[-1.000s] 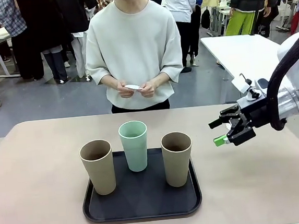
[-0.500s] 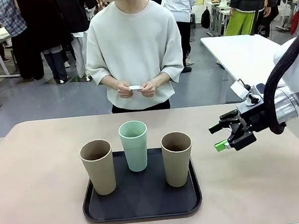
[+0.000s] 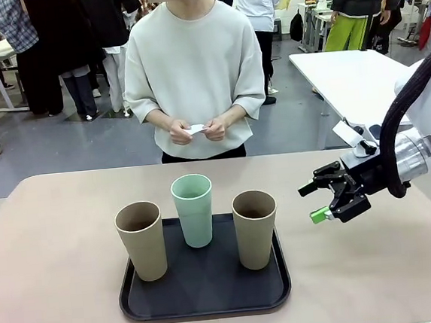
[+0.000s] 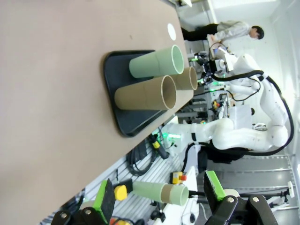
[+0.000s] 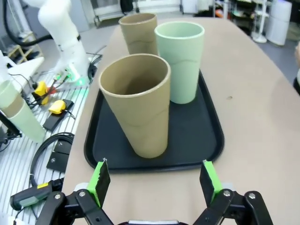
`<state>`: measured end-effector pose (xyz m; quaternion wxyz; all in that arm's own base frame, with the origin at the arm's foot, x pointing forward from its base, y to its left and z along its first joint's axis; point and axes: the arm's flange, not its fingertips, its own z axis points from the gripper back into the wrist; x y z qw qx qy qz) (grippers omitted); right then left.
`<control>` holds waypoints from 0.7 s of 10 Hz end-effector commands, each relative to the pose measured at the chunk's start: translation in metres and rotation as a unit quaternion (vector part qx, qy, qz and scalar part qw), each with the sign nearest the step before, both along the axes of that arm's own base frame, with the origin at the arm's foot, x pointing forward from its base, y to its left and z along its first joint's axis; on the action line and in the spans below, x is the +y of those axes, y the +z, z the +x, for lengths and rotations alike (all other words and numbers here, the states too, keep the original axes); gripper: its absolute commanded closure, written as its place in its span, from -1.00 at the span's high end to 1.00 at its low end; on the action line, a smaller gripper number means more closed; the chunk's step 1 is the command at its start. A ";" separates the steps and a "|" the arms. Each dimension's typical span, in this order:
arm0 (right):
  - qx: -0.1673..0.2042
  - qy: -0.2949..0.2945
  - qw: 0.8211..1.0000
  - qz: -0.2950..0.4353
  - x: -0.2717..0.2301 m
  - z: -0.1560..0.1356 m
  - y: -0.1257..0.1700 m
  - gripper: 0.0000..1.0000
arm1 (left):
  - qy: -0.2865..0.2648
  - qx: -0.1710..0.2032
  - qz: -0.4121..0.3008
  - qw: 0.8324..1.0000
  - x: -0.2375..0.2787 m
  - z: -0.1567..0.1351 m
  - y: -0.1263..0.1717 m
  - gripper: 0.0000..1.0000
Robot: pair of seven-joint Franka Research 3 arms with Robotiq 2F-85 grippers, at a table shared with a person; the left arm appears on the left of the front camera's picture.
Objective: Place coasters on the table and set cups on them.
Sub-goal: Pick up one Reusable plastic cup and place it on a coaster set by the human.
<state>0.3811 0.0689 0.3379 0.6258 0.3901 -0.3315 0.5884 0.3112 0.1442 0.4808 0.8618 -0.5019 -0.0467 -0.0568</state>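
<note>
With jaws spread wide and empty, the right gripper (image 3: pixel 311 202) hovers sideways over the beige table (image 3: pixel 56 243) beside a black tray (image 3: pixel 205 300). The tray carries three matte tapered cups (image 3: pixel 254 228), two tan and one mint. Across the table, a person's hands (image 3: pixel 213 128) pinch thin white coasters (image 3: pixel 194 128), count unclear. The left gripper (image 4: pixel 159 194) gapes too.

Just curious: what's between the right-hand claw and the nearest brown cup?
Front view: only bare table and the tray edge between the right gripper and that tan cup.
</note>
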 end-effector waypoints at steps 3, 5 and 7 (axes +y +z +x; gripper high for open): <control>-0.010 0.011 0.999 0.053 0.009 0.019 -0.027 1.00 | -0.001 -0.003 -0.004 1.000 0.001 -0.001 0.001 1.00; -0.034 0.031 0.996 0.074 0.024 0.023 -0.039 1.00 | -0.001 -0.003 -0.004 1.000 0.001 -0.001 0.001 1.00; -0.037 0.068 0.993 0.085 0.034 0.027 -0.052 1.00 | -0.001 -0.003 -0.004 1.000 0.001 -0.001 0.001 1.00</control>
